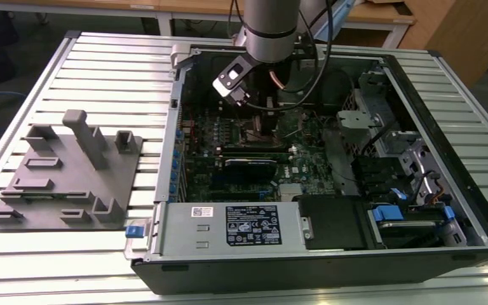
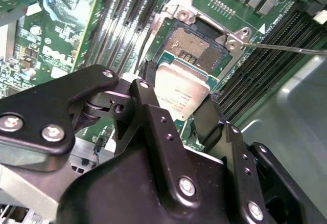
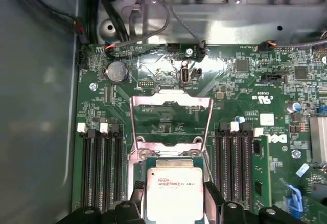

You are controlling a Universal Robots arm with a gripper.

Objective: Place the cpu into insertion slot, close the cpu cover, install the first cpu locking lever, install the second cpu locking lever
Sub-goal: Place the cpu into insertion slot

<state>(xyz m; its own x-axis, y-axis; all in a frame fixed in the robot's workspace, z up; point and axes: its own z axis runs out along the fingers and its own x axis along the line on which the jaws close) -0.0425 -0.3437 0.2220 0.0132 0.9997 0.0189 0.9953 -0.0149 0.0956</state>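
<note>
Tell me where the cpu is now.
In the second wrist view the cpu is held in the pincer, partly over the insertion slot, with long memory slots on both sides.

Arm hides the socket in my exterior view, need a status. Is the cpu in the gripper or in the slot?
Observer: In the gripper. In both wrist views it clamps the cpu on two opposite edges.
Operator: Slot free?
Observer: Yes. In the second wrist view the insertion slot shows its bare contact field. The cpu hangs over the edge nearest the gripper and is not seated.
Operator: Cover?
Observer: In the first wrist view the cpu cover is flipped open, off the slot.
</note>
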